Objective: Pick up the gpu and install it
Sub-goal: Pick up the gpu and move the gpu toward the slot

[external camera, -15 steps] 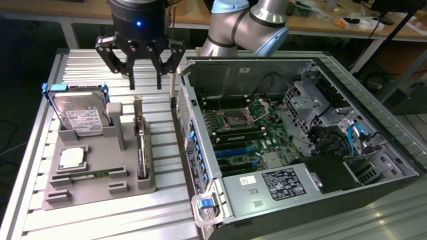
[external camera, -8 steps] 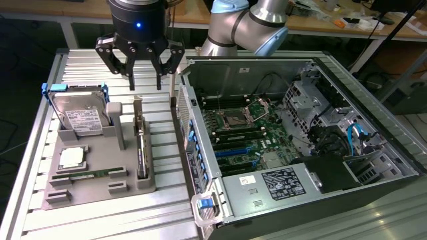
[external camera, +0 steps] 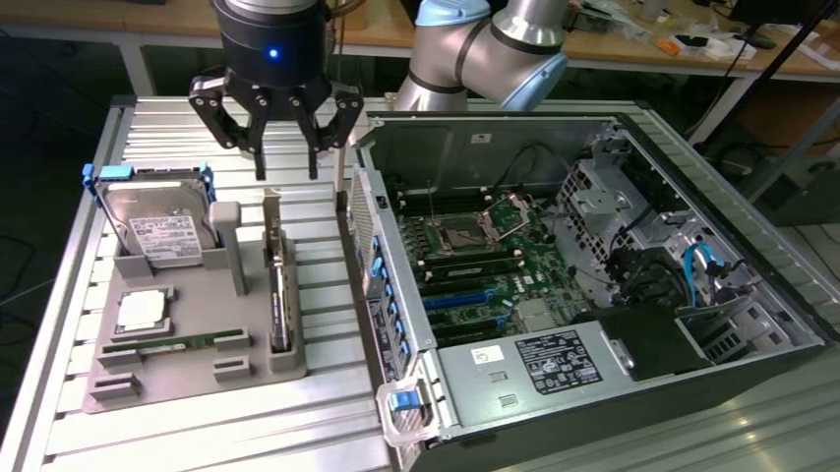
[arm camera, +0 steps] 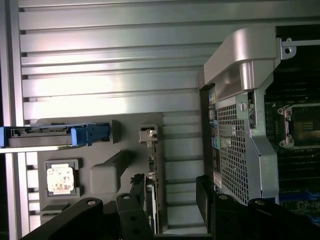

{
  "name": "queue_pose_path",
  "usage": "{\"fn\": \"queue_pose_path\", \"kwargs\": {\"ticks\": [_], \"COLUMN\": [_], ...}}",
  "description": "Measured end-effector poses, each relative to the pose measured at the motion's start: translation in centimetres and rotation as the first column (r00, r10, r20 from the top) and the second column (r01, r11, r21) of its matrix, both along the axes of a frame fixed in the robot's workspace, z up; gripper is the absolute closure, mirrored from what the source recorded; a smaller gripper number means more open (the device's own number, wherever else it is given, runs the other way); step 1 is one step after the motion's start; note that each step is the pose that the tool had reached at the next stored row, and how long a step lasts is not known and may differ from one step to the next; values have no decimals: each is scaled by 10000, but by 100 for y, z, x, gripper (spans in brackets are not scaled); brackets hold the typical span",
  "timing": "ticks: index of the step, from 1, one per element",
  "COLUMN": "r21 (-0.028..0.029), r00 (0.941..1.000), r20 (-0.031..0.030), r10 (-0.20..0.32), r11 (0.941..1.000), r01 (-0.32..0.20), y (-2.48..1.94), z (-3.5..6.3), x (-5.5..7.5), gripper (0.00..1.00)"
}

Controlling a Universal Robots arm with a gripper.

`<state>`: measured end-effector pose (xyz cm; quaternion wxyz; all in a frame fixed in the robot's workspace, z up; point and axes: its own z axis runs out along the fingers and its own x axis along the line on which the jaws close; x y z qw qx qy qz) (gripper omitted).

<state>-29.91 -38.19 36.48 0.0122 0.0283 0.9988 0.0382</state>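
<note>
The gpu (external camera: 275, 290) stands on its long edge in a slot of the grey parts holder (external camera: 184, 388), a thin dark card with a silvery bracket end. In the wrist view the gpu (arm camera: 151, 172) runs between the dark fingers, its bracket toward the table's far side. My gripper (external camera: 286, 167) hangs above the card's far end, open, with nothing between its fingers. The wrist view puts the gripper (arm camera: 167, 200) astride the card with a gap only on the right.
On the holder (arm camera: 112, 170) also sit a silver hard drive in a blue frame (external camera: 157, 221), a CPU (external camera: 142, 311) and a green RAM stick (external camera: 171, 343). The open computer case (external camera: 565, 285) lies at the exterior view's right, its wall (arm camera: 240, 130) close beside the gripper.
</note>
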Motion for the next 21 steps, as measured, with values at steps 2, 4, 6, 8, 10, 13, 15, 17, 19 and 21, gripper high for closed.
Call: {"fn": "queue_pose_path", "kwargs": {"ticks": [2,4,6,8,10,13,15,17,19,21], "r21": [0,0,0,0,-1,0,0,0,0,0], "r00": [10000,10000,10000,10000,10000,10000,10000,10000,10000,10000], "r20": [-1,-1,-1,0,-1,0,1,0,0,0], "r10": [0,0,0,0,0,0,0,0,0,0], "r11": [10000,10000,10000,10000,10000,10000,10000,10000,10000,10000], "r01": [0,0,0,0,0,0,0,0,0,0], "y": [0,0,0,0,0,0,0,0,0,0], "z": [-6,-12,-19,-27,-33,-42,-48,-54,-63,-69], "x": [0,0,0,0,0,0,0,0,0,0], "gripper": [46,46,46,46,46,46,46,46,46,46]}}
